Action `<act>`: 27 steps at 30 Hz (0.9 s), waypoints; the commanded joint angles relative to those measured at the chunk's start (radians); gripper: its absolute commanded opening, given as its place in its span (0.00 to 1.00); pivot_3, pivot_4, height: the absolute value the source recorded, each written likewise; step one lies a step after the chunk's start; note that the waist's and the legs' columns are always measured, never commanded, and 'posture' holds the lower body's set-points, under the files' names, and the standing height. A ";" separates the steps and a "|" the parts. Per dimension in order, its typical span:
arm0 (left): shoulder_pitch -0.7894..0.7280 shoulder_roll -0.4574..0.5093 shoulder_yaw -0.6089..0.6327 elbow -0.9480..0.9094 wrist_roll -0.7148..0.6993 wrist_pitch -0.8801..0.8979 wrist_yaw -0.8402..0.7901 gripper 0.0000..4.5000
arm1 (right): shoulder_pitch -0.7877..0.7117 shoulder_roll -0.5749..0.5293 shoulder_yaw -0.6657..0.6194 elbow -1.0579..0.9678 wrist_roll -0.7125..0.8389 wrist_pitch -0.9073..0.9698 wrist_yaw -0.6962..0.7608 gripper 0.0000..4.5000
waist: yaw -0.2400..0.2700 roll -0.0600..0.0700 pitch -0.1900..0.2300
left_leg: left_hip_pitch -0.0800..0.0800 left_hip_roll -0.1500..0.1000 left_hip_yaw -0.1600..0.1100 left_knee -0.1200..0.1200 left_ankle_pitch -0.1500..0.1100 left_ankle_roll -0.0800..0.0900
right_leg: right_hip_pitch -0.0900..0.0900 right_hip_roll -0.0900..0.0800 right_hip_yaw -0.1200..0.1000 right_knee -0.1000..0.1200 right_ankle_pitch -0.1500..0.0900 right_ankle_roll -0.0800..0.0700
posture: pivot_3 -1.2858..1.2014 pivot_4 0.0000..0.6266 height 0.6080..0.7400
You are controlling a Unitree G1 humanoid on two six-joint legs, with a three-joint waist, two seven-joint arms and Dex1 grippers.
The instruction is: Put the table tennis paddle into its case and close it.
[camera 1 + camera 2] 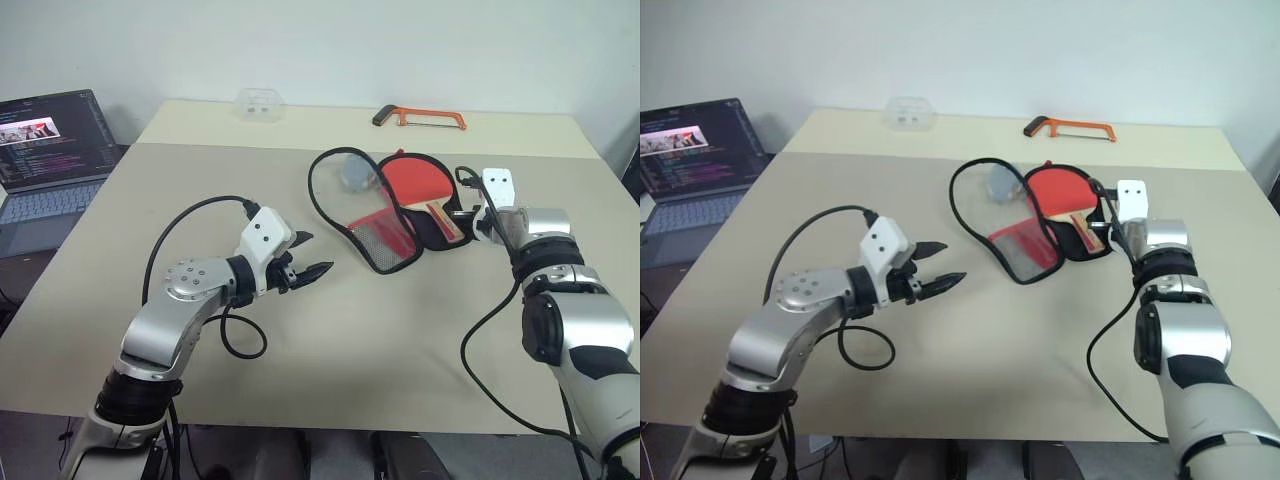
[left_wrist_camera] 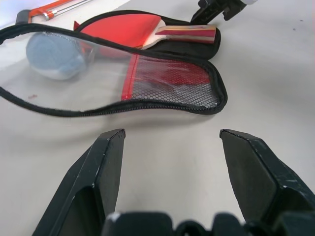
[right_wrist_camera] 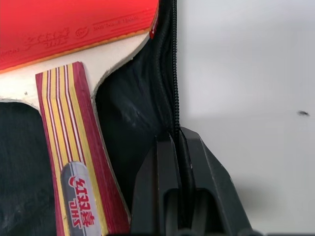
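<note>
Red rubber paddle (image 1: 421, 183) inside open black fabric case (image 1: 368, 231).

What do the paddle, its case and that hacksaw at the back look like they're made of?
Paddle: matte red rubber face with embossed print, on pale wood; striped handle looks lacquered. Case: black woven fabric with a zip, red mesh panel, and a clear, probably plastic, window. Hacksaw: orange frame, likely painted metal, with a dark grip.

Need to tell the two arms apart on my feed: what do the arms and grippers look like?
Both arms are silver-grey metal with black joint rings. Each wrist carries a white box and a looping black cable. The left gripper and the right gripper each have two black, wedge-shaped fingers.
</note>
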State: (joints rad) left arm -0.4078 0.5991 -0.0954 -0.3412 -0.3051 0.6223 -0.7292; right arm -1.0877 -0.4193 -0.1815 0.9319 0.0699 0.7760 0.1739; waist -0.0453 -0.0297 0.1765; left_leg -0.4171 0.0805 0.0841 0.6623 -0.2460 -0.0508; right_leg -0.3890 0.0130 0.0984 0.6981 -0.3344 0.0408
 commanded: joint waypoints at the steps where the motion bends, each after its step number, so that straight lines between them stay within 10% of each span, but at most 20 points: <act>1: -0.020 0.002 0.000 -0.003 0.006 -0.029 -0.009 0.75 | 0.079 -0.038 -0.045 -0.196 0.007 0.146 -0.071 0.01 | 0.008 0.000 0.000 | 0.000 0.000 0.000 0.000 0.000 0.000 | 0.000 0.000 0.000 0.000 0.000 0.000 | 0.52 0.24 1.00; 12: -0.029 -0.013 -0.020 0.025 0.016 -0.055 -0.024 0.75 | 0.289 0.015 -0.169 -0.759 0.020 0.536 -0.196 0.01 | 0.019 0.000 0.000 | -0.001 -0.001 0.000 0.000 0.000 0.000 | -0.001 0.000 0.000 0.000 0.000 0.000 | 0.52 0.24 1.00; 23: -0.054 -0.021 -0.026 0.064 0.037 -0.065 -0.029 0.75 | 0.275 0.180 -0.224 -0.866 0.042 0.615 -0.253 0.01 | 0.010 0.001 0.000 | 0.000 -0.001 0.001 0.000 0.000 0.000 | -0.001 0.002 0.001 0.000 0.000 0.000 | 0.52 0.24 1.00; 27: -0.060 -0.018 -0.018 0.085 0.058 -0.058 -0.011 0.75 | 0.270 0.166 -0.224 -0.852 0.040 0.610 -0.248 0.23 | 0.010 0.001 0.000 | 0.000 -0.001 0.001 0.000 0.000 0.000 | -0.001 0.002 0.001 0.000 0.000 0.000 | 0.52 0.24 1.00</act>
State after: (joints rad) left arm -0.4476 0.5755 -0.1255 -0.2517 -0.2575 0.5780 -0.7503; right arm -0.7946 -0.2442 -0.4018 0.0987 0.1002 1.3856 -0.0849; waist -0.0356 -0.0290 0.1760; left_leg -0.4173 0.0790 0.0852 0.6620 -0.2461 -0.0506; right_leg -0.3900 0.0154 0.0993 0.6983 -0.3344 0.0409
